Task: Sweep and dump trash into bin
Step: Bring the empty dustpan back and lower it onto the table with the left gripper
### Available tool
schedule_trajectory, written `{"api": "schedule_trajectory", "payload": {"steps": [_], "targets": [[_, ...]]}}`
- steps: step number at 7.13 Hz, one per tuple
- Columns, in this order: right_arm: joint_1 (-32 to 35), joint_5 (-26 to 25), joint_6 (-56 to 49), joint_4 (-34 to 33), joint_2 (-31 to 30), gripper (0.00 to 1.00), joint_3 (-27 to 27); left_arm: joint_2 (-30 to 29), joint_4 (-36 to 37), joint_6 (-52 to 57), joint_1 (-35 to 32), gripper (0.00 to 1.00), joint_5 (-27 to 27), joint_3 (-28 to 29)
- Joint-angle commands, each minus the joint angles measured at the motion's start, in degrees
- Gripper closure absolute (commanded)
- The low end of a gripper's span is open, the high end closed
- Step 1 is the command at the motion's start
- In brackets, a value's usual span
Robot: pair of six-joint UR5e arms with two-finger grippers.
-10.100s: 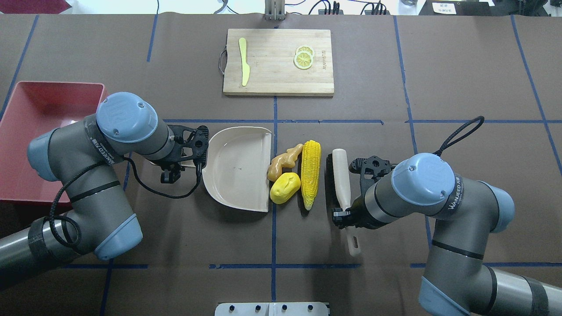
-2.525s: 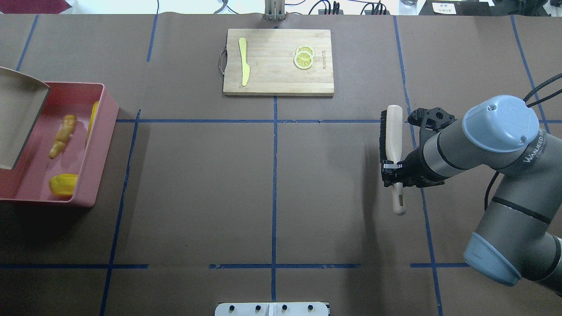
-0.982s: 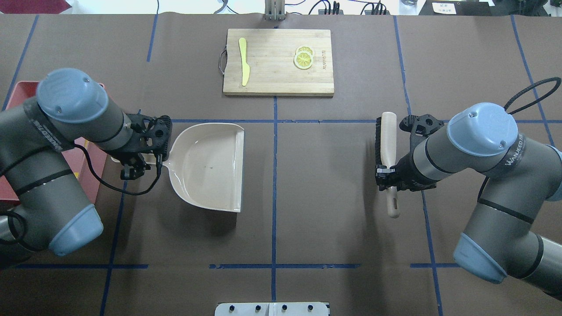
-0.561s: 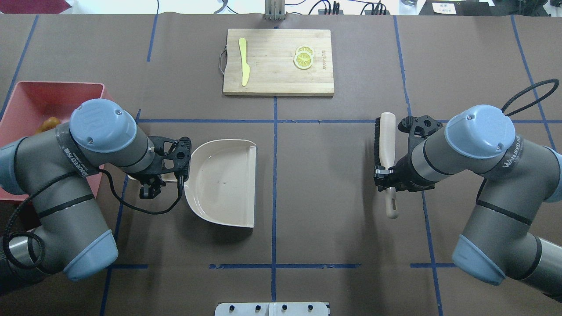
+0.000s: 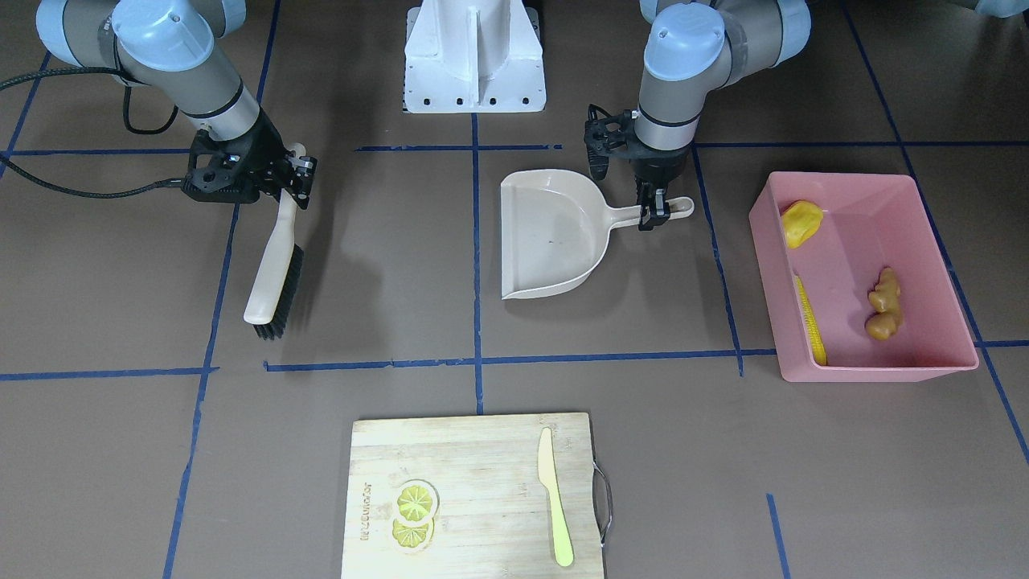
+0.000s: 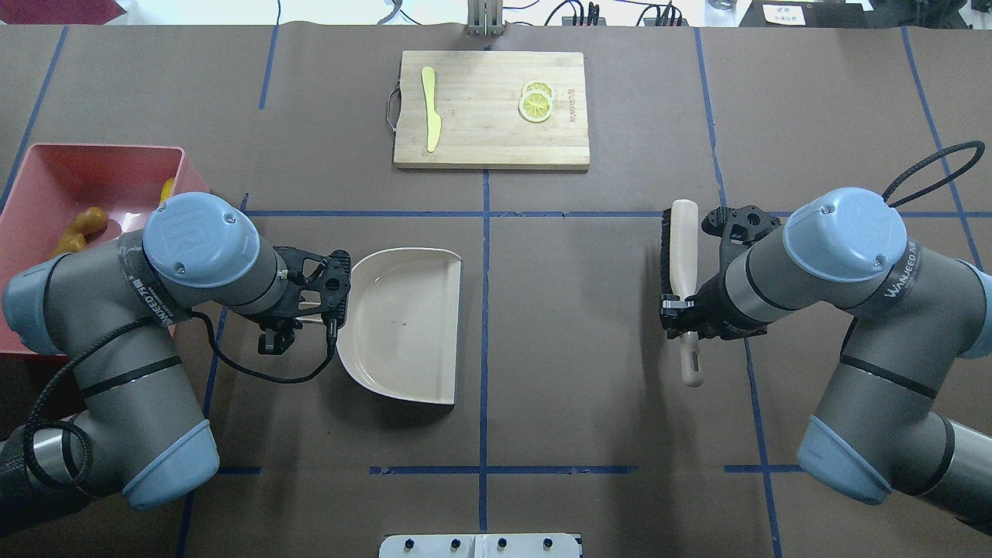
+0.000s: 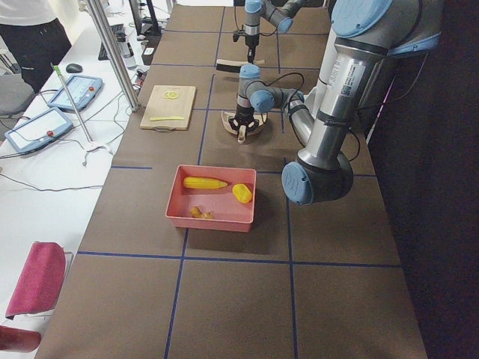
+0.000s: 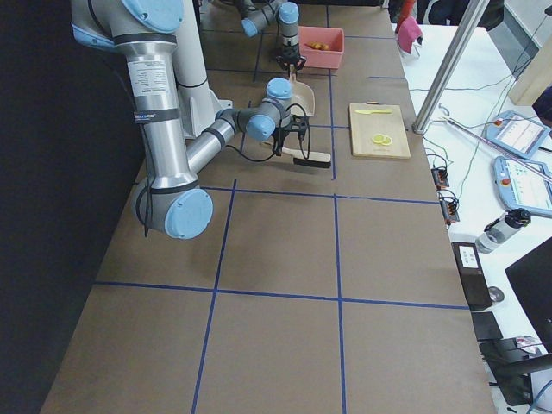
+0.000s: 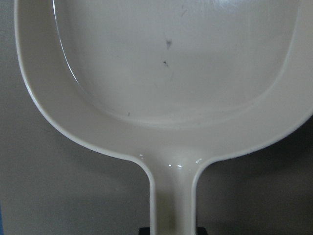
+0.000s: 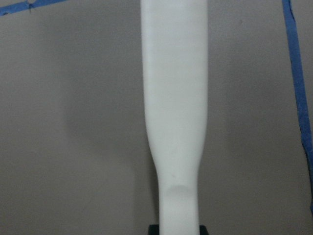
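The pink bin (image 5: 924,366) stands at the table's left end (image 6: 46,155). In it lie the corn cob (image 5: 808,322), the yellow potato lump (image 5: 801,223) and the ginger root (image 5: 882,310). My left gripper (image 6: 298,318) is shut on the handle of the empty beige dustpan (image 6: 403,325), which is held just above the table's middle; the pan fills the left wrist view (image 9: 176,73). My right gripper (image 6: 680,310) is shut on the handle of the brush (image 6: 680,248), held over the table's right half, bristles toward the dustpan.
A wooden cutting board (image 6: 496,147) lies at the far middle with a pale knife (image 6: 430,108) and lemon slices (image 6: 536,102) on it. The robot's white base (image 5: 474,56) is at the near edge. Blue tape lines cross the brown table.
My left arm has carried the empty dustpan away from the bin, rightward and toward the robot, to the table's middle. The right arm with the brush has moved a short way and risen a little.
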Motion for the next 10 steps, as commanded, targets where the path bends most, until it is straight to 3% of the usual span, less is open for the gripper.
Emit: {"api": "schedule_trajectory", "payload": {"steps": [1, 2, 3, 4, 8, 10], "targets": [[-0.1, -0.1, 0.0, 0.0, 0.0, 1.00, 0.0, -0.2, -0.2, -2.5, 0.1, 0.79, 0.2, 0.0], [-0.1, 0.0, 0.0, 0.0, 0.0, 1.00, 0.0, -0.2, -0.7, -2.5, 0.3, 0.64, 0.2, 0.0], [-0.1, -0.1, 0.0, 0.0, 0.0, 1.00, 0.0, -0.3, -0.8, -2.3, 0.4, 0.32, 0.2, 0.0], [-0.1, -0.1, 0.0, 0.0, 0.0, 1.00, 0.0, -0.7, -0.8, -2.5, 0.5, 0.14, 0.3, 0.0], [0.3, 0.1, 0.0, 0.0, 0.0, 1.00, 1.3, -1.4, -0.8, -5.5, -1.7, 0.00, 0.2, -2.1], [0.9, 0.7, -0.7, -0.1, -4.3, 1.00, 4.2, -0.7, 0.1, -6.8, -6.9, 0.00, 0.4, -3.1]]}}
